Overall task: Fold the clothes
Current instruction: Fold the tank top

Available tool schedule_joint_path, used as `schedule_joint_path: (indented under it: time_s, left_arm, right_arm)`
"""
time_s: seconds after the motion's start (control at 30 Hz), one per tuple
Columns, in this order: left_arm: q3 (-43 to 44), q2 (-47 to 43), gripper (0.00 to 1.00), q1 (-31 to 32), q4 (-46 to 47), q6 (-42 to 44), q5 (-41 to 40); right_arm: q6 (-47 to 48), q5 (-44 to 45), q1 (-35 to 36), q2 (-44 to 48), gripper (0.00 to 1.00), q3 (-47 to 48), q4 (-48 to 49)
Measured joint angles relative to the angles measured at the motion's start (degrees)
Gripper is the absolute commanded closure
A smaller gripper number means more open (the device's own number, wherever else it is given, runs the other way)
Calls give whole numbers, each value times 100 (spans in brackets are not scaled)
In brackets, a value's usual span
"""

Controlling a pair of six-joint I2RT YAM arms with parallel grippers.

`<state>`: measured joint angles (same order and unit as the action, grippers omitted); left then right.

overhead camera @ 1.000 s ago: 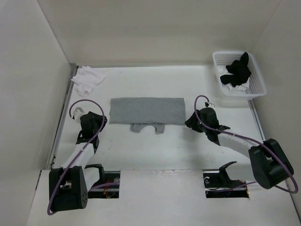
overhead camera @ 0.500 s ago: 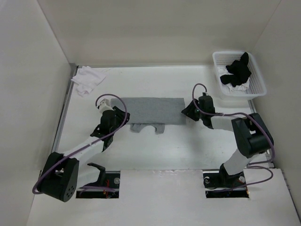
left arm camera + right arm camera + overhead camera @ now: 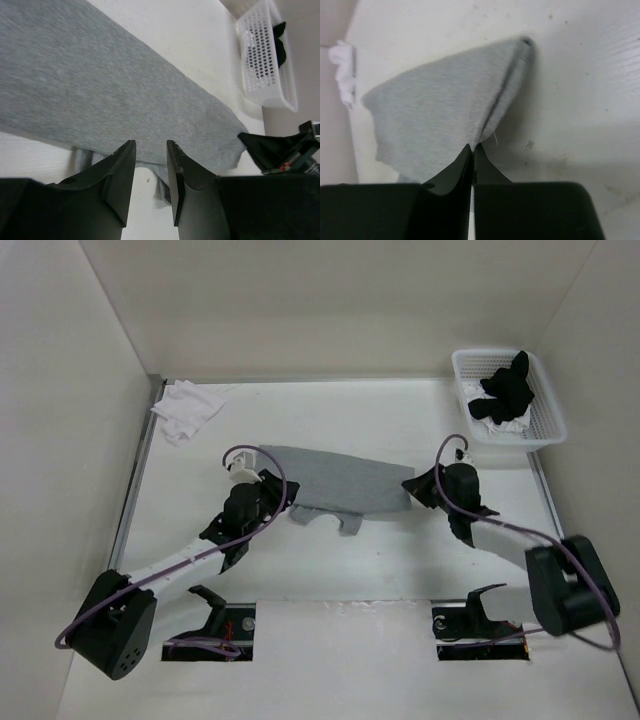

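The clothes [image 3: 335, 480], a grey tank top folded into a long strip, lie slanted across the middle of the table, with a strap part [image 3: 325, 518] sticking out at the near edge. My right gripper [image 3: 415, 488] is shut on the strip's right end; in the right wrist view the fabric [image 3: 435, 110] rises in a tent from the closed tips [image 3: 471, 146]. My left gripper [image 3: 272, 492] is at the near edge toward the left end. In the left wrist view it [image 3: 150, 145] stands open, the cloth's edge [image 3: 100, 90] just past its tips and bare table between the fingers.
A white basket [image 3: 550, 425] at the back right holds a black garment [image 3: 505, 388] over something white. A small white cloth [image 3: 185, 408] lies crumpled at the back left by the wall. Walls close in the table on three sides.
My right gripper has shut on the strip's right end and lifted it a little, which skews the strip. My left arm has swung right to the strip's near edge.
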<state>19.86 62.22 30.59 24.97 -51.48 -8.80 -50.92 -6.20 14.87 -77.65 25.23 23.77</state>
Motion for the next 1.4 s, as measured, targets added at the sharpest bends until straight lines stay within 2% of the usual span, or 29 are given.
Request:
schedule_joint_path:
  time_s: [0.17,0.23,0.33,0.43,0.6,0.7,0.8,0.87,0.97,1.03,1.07,1.17,1.2,1.23,1.3,1.33,1.4]
  left_arm:
    - [-52,-210,71,144,13,-17,2]
    - [-81,-297,71,131,13,-39,4]
    - [-149,-492,71,92,-4,-61,2]
    - [-221,-763,71,33,-44,-83,20]
    - [-411,-1357,70,-238,-199,-136,70]
    - [-503,-1668,70,-501,-341,-166,170]
    - [-566,-1827,69,-807,-433,-199,330]
    - [-638,-1923,68,-1010,-492,-236,435]
    - [-695,-1950,68,-1268,-588,-273,579]
    - [-695,-1862,68,-1318,-584,-282,627]
    - [-695,-1779,67,-1303,-579,-280,645]
    - [-656,-1340,67,-1084,-492,-275,636]
    - [-610,-1134,67,-975,-448,-273,636]
    - [-544,-911,67,-855,-407,-264,632]
    - [-365,-431,67,-610,-278,-234,603]
    - [-254,-162,67,-472,-184,-225,590]
    - [-50,334,67,-205,20,-192,549]
  right_arm:
    - [529,612,170,1788,96,179,-1060]
    - [772,931,522,2061,96,555,-1543]
    - [1099,1368,1279,1921,96,1349,-2173]
    - [1390,1720,2031,1200,96,2345,-2586]
    - [1681,2046,2824,-732,94,4186,-3143]
    - [1718,2114,3053,-1956,83,5246,-3491]
    - [1620,2098,3191,-3091,60,6199,-3727]
    - [1480,1998,3248,-3598,55,6511,-3742]
    - [1228,1742,3296,-3762,50,6393,-3700]
    - [1099,1613,3322,-3501,50,5954,-3469]
    - [1060,1585,3322,-3292,54,5685,-3379]
    - [1049,1517,3250,-2367,90,4699,-3136]
    - [1075,1513,3167,-2050,96,4406,-3060]
    - [1095,1513,3064,-1794,97,4177,-2986]
    - [1134,1502,2754,-1331,94,3687,-2811]
    - [1158,1508,2623,-1182,87,3482,-2730]
    - [1191,1572,2330,-940,64,2957,-2555]
